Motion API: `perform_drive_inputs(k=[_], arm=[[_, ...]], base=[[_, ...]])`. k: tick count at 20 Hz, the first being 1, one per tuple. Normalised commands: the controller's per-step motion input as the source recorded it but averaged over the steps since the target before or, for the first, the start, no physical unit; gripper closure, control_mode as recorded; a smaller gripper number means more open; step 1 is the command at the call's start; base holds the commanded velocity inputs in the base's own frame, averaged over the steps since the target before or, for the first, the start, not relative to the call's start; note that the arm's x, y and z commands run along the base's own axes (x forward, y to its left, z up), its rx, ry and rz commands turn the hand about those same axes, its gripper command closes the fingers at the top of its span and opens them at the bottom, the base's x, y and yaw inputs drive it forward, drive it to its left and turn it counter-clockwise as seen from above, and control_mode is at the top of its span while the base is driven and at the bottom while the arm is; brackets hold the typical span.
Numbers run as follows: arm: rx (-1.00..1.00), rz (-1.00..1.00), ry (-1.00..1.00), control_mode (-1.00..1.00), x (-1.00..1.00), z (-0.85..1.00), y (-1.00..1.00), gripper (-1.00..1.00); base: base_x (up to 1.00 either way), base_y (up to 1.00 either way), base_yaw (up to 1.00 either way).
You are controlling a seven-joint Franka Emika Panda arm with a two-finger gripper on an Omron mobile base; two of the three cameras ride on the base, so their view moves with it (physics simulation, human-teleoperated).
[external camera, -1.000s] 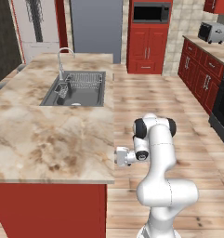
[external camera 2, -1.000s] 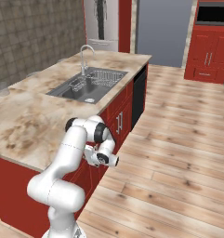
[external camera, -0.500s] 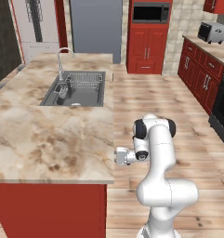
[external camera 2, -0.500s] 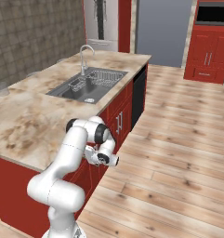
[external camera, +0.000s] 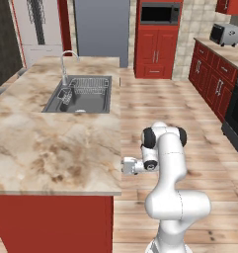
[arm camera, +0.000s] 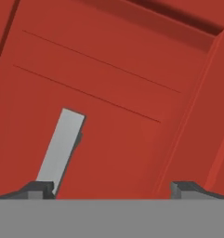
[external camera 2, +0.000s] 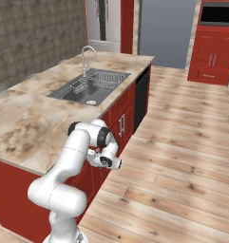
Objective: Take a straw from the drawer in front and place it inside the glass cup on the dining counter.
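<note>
My gripper point(external camera: 123, 166) hangs just below the edge of the dining counter point(external camera: 51, 148), pointing at its red base. From the other side, the gripper point(external camera 2: 93, 157) is close to the red fronts. In the hand view the gripper point(arm camera: 113, 188) is open with nothing between its fingertips point(arm camera: 39, 188). It faces a flat red band under a dark recess, apparently the shut drawer point(arm camera: 132, 51). On it is a grey metal handle point(arm camera: 60, 148) near the left fingertip. The straw is hidden. A small clear glass cup point(external camera 2: 2, 90) stands at the counter's far left edge.
A steel sink point(external camera: 81, 95) with a faucet point(external camera: 66, 62) sits further along the counter. Red cabinet doors point(external camera 2: 120, 124) and a black panel point(external camera 2: 141, 97) line its side. Wooden floor point(external camera 2: 182, 156) lies open to the right. Red cabinets point(external camera: 214, 84) stand along the far right wall.
</note>
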Motion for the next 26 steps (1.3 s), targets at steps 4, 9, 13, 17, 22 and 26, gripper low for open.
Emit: perform_drive_inputs(k=[4,9,13,17,22,26], arm=[[0.00,0.00,-0.06,-1.00,-0.20,0.00,0.13,-1.00],[0.00,0.03,0.00,-1.00,-0.26,0.00,0.12,-1.00],[0.00,0.04,0.00,-1.00,-0.29,0.00,0.07,-1.00],[0.00,0.04,-0.01,-1.00,-0.13,0.13,0.04,-1.00],[0.03,0.02,0.00,-1.00,-0.02,0.33,0.00,-1.00],[0.04,0.02,0.00,-1.00,0.00,0.34,0.00,-1.00]], base=[[0.00,0.00,0.00],[0.00,0.00,0.00],[0.00,0.00,0.00],[0.00,0.00,0.00],[0.00,0.00,0.00],[0.00,0.00,0.00]])
